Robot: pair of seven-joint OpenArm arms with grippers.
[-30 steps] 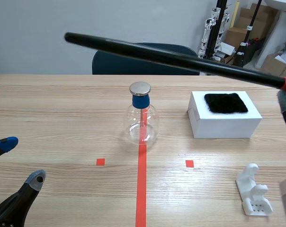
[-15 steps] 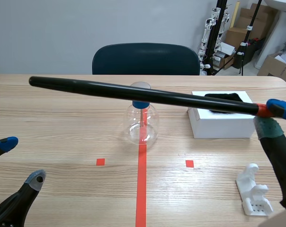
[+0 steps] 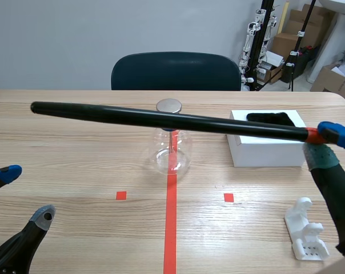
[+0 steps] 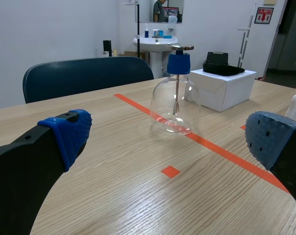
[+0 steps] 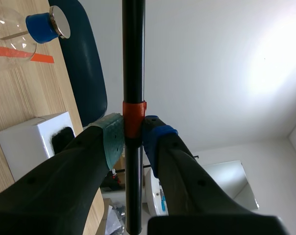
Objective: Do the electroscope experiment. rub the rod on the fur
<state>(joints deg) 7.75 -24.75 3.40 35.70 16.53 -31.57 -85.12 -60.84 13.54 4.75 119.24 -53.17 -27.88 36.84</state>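
— Right gripper (image 3: 327, 137), item one: state?
— Closed on the rod (image 3: 161, 118). Both pads pinch it at an orange-red band near one end. From the gripper the long black shaft runs out across the surface (image 3: 75, 160), raised, passing over the electroscope flask (image 3: 172, 154).
— Left gripper (image 3: 25, 194)?
— Fingers spread wide, blue pads showing, holding nothing. It sits low over the near edge of the surface, with the flask ahead of it.
— Fur?
— Black patch (image 3: 269, 117) on top of a white box (image 3: 267, 149), just ahead of the right gripper and under the rod's line. Rod and fur do not touch.
— Flask details?
— Clear glass, blue stopper (image 4: 178, 63), round metal disc (image 3: 169, 105) on top, standing on the orange-red tape line.
— Other stock?
— White plastic stand (image 3: 305, 231), beside the right gripper on its inner side.
— Surface and room?
— Light wood-grain top. Beyond it is a dark blue chair (image 3: 175, 71), a pale grey wall and cardboard boxes (image 3: 301, 28). A washbasin (image 4: 160, 41) stands far ahead of the left gripper.
— Writing?
— One red wall sign (image 4: 263, 14); its lettering is too small to read.
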